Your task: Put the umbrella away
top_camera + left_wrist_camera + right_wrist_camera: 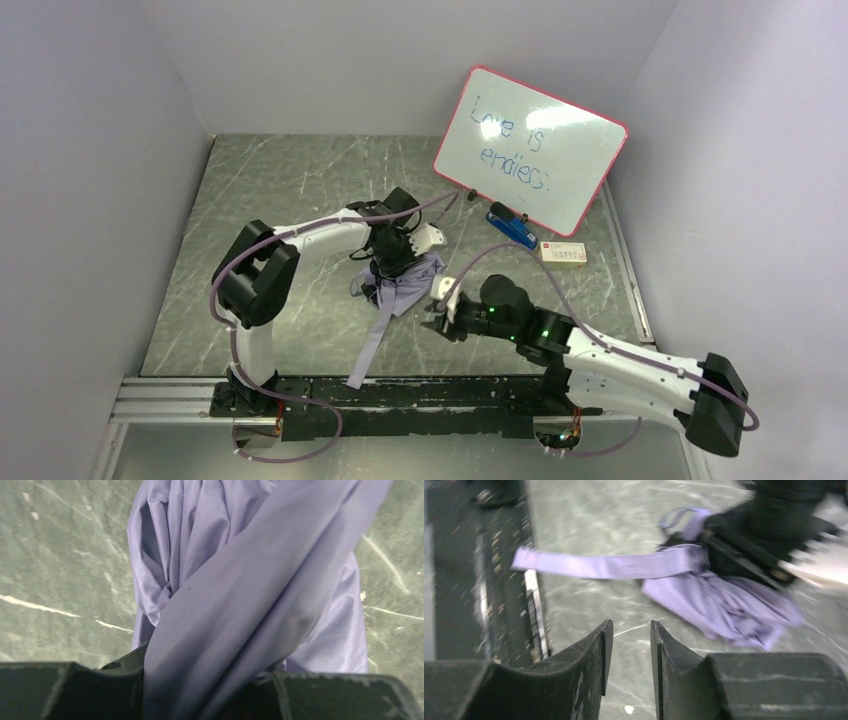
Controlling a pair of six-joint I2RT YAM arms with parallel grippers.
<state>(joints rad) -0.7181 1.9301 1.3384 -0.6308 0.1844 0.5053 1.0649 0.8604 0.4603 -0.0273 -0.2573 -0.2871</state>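
The umbrella is a collapsed bundle of pale lavender fabric lying mid-table, with its long strap trailing toward the near edge. My left gripper comes down on the bundle from the left and is shut on it. In the left wrist view the umbrella fabric fills the space between the jaws of the left gripper. My right gripper hovers just right of the bundle, apart from it. In the right wrist view the right gripper stands open over bare table, with the umbrella and strap ahead.
A red-framed whiteboard leans at the back right. Below it lie a blue object and a small white box. A black rail runs along the near edge. Grey walls close in both sides of the table.
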